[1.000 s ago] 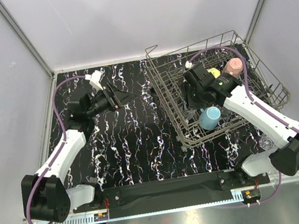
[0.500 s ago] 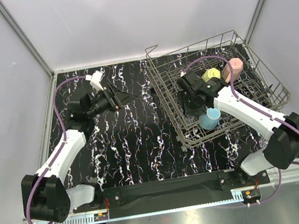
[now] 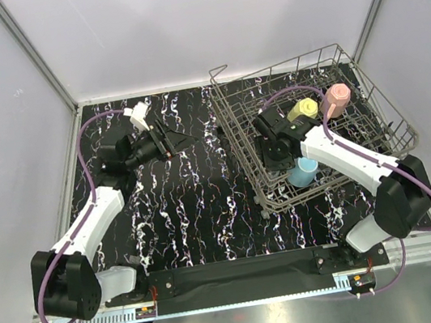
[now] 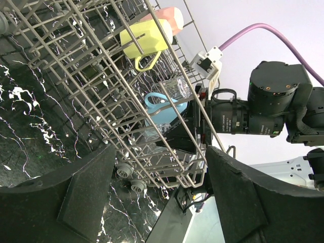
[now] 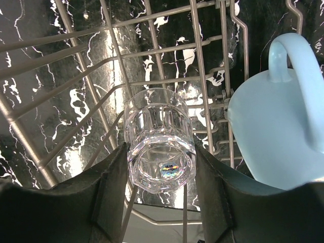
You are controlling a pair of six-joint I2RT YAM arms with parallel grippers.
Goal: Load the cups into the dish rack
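The grey wire dish rack (image 3: 363, 85) stands at the back right of the table. In it lie a pale yellow mug (image 3: 302, 108), a pink mug (image 3: 338, 95) and a light blue mug (image 3: 305, 170). My right gripper (image 5: 161, 169) reaches down inside the rack, shut on a clear glass (image 5: 159, 136) that it holds mouth down among the wires (image 5: 200, 76), beside the blue mug (image 5: 283, 131). My left gripper (image 3: 170, 141) hovers open and empty over the table left of the rack. In the left wrist view the left gripper (image 4: 159, 195) faces the rack's side (image 4: 91, 76), with the yellow mug (image 4: 147, 38) and blue mug (image 4: 164, 109) behind the wires.
White walls with metal posts close in the black marbled table (image 3: 190, 206). The rack rests on small wheels (image 4: 124, 171). A purple cable (image 3: 294, 90) loops over the right arm above the rack.
The right arm has swung left and lower inside the rack, carrying the clear glass. The left arm has stayed where it was.
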